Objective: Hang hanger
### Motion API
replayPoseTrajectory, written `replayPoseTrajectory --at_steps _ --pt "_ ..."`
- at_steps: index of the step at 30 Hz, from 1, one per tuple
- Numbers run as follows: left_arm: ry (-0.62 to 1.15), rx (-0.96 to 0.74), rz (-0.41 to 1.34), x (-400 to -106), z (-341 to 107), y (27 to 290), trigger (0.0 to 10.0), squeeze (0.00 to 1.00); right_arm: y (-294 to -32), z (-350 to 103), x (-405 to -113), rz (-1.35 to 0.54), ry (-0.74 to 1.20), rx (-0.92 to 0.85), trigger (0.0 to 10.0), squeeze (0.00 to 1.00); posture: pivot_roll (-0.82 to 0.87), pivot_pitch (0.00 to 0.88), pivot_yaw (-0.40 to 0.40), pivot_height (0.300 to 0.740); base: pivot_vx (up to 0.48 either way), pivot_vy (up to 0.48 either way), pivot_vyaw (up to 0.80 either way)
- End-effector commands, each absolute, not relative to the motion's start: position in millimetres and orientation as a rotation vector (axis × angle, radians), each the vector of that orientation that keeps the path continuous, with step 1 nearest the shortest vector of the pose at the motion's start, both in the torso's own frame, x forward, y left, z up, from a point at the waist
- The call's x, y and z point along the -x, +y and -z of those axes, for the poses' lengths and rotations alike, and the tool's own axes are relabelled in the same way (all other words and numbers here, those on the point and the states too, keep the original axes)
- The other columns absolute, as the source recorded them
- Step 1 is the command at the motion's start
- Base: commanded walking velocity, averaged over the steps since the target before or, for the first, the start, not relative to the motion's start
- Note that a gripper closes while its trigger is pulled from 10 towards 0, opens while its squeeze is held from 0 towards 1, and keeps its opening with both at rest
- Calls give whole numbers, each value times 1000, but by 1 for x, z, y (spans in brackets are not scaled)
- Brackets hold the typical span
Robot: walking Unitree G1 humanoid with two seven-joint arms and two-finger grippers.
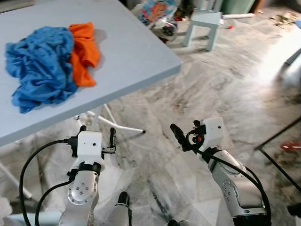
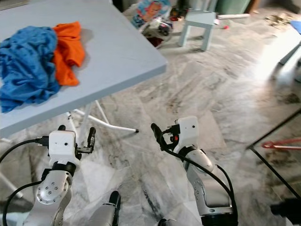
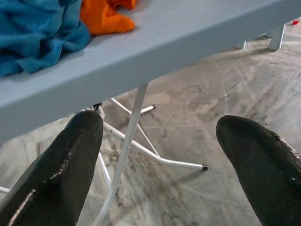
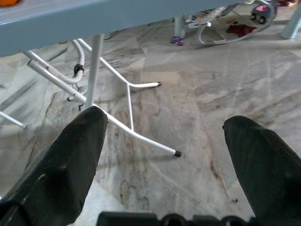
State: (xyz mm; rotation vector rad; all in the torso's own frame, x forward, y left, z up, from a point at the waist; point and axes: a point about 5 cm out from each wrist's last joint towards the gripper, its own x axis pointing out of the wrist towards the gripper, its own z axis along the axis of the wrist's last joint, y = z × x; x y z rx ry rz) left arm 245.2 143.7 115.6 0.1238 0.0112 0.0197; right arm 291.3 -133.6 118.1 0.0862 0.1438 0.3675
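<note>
Both arms are held low and forward over the marble floor (image 1: 197, 89), and neither carries anything: the left gripper (image 3: 155, 155) has its two black fingers spread wide with only floor between them, and the right gripper (image 4: 164, 155) is parted the same way and empty. I read that as a carrying-nothing, ready stance, arms tucked in front of the body while the robot finds its way, not a reach. Ahead of the left gripper and above it stands the grey folding table (image 1: 136, 52), with a crumpled blue garment (image 1: 40, 66) and an orange garment (image 1: 84, 49) touching each other on top; they look dumped there, waiting to be put on hangers. Off to the outer side of the right gripper, well apart from it, dark thin rack bars (image 2: 273, 136) cross the floor, and a red hanger-like shape (image 2: 282, 143) lies beside them. I take that for the task's hanger, though it is too small to be sure. The left wrist view adds the table's underside edge and white tubular legs (image 3: 127, 141) close ahead; the right wrist view shows those legs from farther off, with clutter beyond, and no hanger near either gripper.
</note>
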Motion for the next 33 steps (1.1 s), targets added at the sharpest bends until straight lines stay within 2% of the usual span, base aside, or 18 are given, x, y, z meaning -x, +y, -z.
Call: replayPoseTrajectory --at_steps 1,33 --pt "14 -105 20 -245 -119 138 10000 0 -139 -123 -292 -348 122 -87 10000 0 67 218 -57 740 0 0 781" --pt "32 -99 57 -251 -119 130 10000 0 -123 -127 -295 -405 102 -62 10000 0 75 233 -52 740 0 0 791"
